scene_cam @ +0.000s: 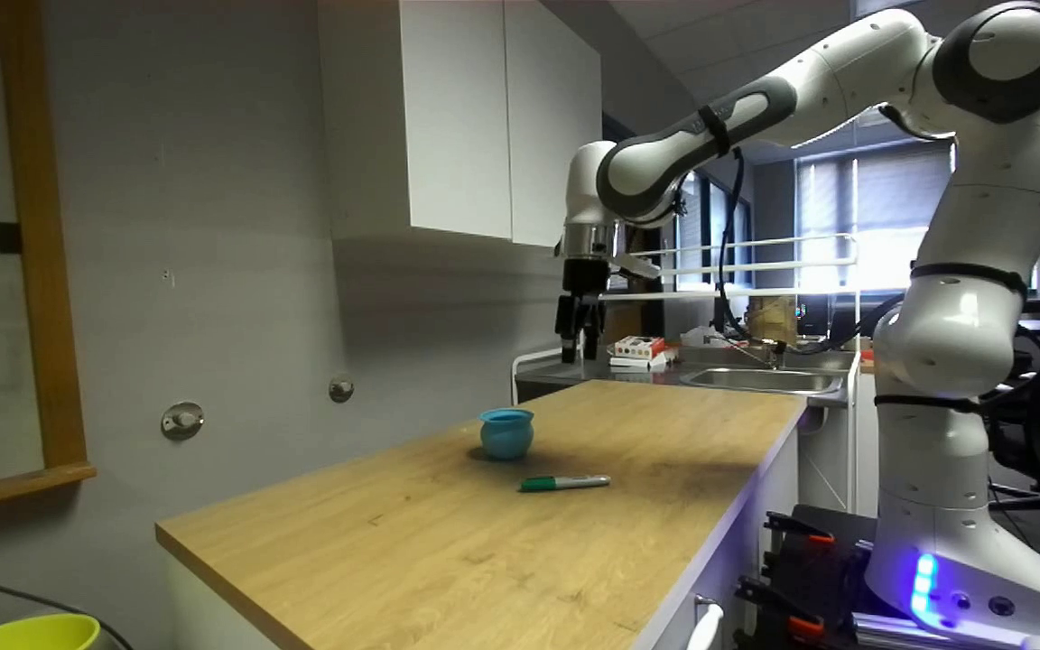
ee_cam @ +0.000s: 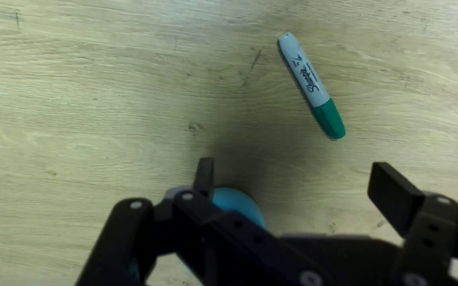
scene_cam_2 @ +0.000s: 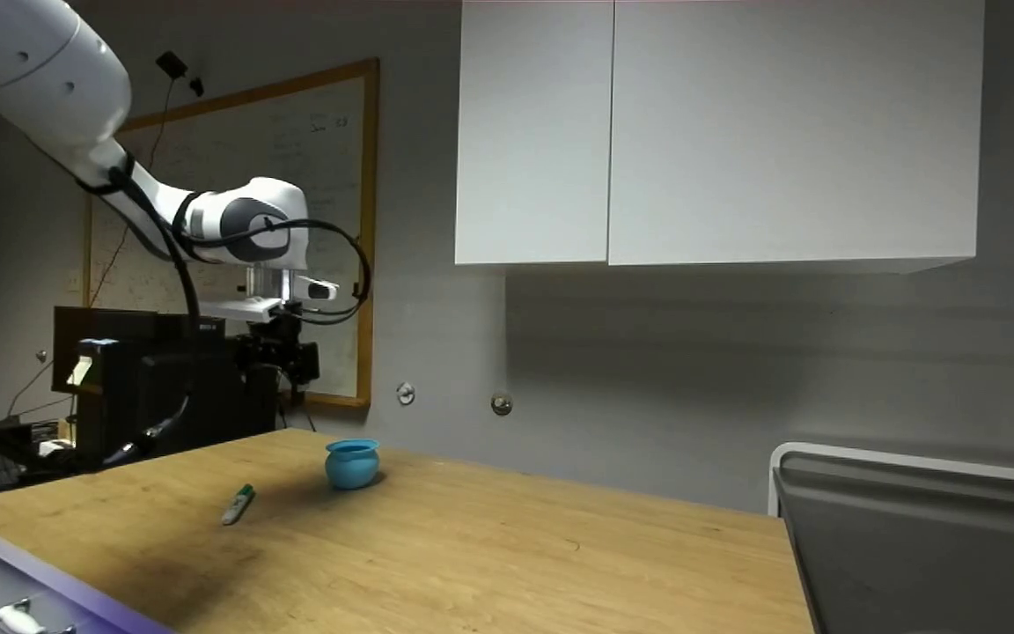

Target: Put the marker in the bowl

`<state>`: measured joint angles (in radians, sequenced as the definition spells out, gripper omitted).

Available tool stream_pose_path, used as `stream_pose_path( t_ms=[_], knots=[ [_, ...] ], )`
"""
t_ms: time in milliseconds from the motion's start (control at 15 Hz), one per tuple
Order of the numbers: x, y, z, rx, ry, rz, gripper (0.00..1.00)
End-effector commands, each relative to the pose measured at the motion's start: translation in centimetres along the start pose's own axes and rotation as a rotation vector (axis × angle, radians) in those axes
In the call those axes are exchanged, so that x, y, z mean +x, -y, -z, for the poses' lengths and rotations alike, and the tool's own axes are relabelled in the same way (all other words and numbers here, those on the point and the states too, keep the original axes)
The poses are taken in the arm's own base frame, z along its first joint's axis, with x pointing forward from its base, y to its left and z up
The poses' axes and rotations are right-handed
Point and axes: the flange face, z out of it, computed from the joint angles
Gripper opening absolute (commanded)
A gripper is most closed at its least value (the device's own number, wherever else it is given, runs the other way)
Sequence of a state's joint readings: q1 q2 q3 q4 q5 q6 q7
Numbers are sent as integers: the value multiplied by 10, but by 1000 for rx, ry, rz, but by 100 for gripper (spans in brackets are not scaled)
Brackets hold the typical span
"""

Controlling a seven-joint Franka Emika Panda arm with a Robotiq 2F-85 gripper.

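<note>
claw (ee_cam: 292, 178) spread, above tbl (ee_cam: 94, 111) | wrist view: mkr (ee_cam: 311, 85) on tbl, far of claw, axis far-left to near-right (cap (ee_cam: 329, 120) nearer) | bowl (ee_cam: 240, 204) near-left of mkr | next prob. shift far, slight twist, descend

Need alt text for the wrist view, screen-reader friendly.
A green-capped gray Sharpie marker lies diagonally on a wood-grain tabletop, right of center in the upper half, with nothing gripping it. Across the bottom, the black pincer stands open, partly hiding a blue bowl.
</note>
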<state>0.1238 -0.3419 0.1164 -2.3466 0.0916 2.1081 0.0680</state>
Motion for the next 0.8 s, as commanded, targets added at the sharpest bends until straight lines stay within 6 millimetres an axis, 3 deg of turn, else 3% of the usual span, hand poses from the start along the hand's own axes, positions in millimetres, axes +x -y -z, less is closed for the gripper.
stream_pose_path(
  t_ms=[0, 467, 733],
  knots=[
    [15, 23, -29, -94, 80, 73, 100],
    [33, 72, -98, -148, 218, 277, 100],
    [43, 86, -128, -100, 265, 367, 100]
  ],
)
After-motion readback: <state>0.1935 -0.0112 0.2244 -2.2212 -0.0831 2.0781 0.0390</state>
